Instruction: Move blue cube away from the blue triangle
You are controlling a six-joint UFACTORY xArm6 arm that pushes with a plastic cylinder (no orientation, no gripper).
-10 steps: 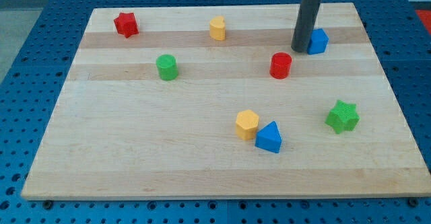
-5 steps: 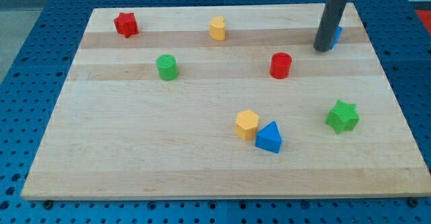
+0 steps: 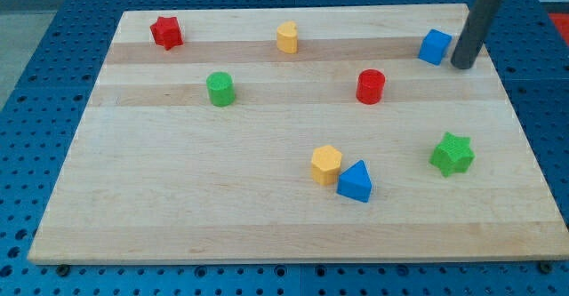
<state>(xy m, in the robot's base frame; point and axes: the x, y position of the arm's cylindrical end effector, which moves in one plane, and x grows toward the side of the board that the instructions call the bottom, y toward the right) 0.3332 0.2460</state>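
The blue cube [image 3: 435, 46] sits near the board's top right corner. The blue triangle [image 3: 356, 181] lies far below it, toward the view's bottom, touching a yellow hexagonal block [image 3: 326, 164]. My tip [image 3: 462, 65] rests on the board just right of the blue cube, with a narrow gap between them. The dark rod rises from it out of the view's top.
A red cylinder [image 3: 371, 86] stands left and below the cube. A green star [image 3: 452, 154] is at the right. A yellow block [image 3: 286, 37], a red star [image 3: 166, 31] and a green cylinder [image 3: 220, 89] lie further left. The board's right edge [image 3: 498, 74] is close to my tip.
My tip has moved right, from the cube's left side, past it, to its right side. The blue cube has shifted a little to the right and up.
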